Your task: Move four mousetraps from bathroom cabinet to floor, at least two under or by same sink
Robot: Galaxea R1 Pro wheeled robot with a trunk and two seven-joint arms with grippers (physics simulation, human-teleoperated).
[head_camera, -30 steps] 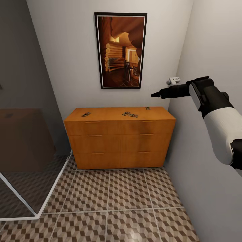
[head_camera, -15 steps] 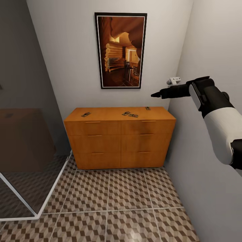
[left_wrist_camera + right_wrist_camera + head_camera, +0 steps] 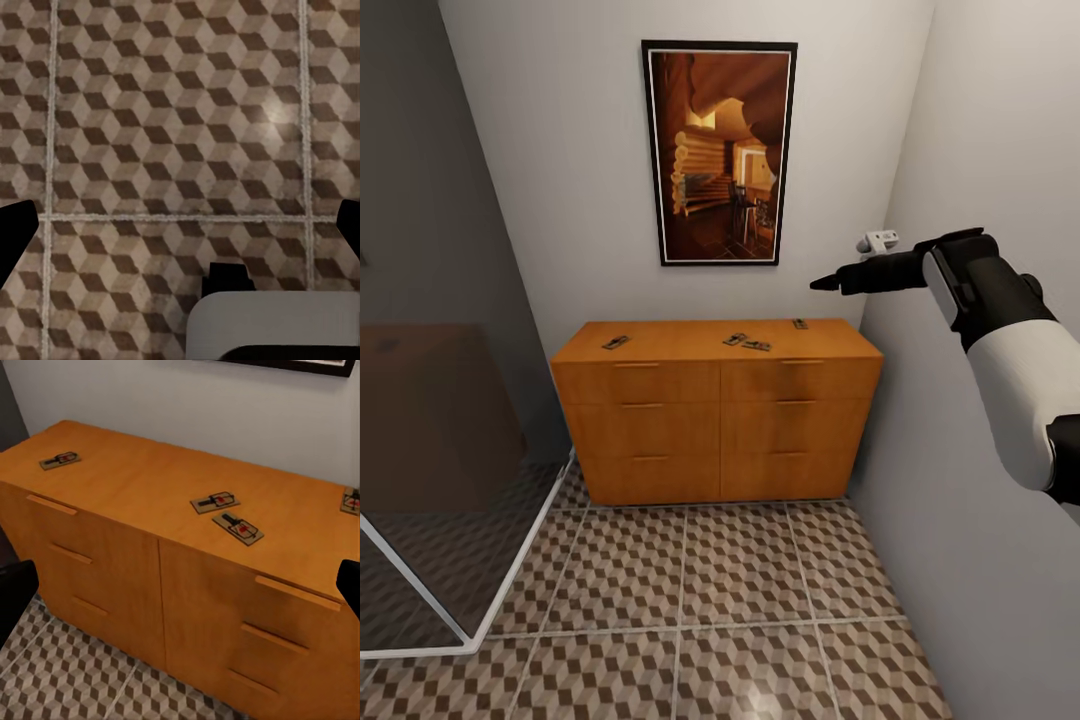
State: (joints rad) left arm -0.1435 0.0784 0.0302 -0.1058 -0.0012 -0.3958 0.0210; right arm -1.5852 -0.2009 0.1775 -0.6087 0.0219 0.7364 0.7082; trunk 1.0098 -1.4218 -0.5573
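- 4 mousetraps [image 3: 616,341] [image 3: 735,338] [image 3: 757,345] [image 3: 799,323] lie on the cabinet [image 3: 717,405] top: 1 at the left, 2 just beside each other mid-right, 1 at the back right.
- Right jaws [image 3: 822,284] hang released, above the traps and well apart from them.
- Left jaws [image 3: 180,225] spread wide over the bathroom floor [image 3: 172,127].

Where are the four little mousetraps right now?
In the head view, all four tan wooden mousetraps lie atop the orange-brown wooden cabinet, below the framed picture.
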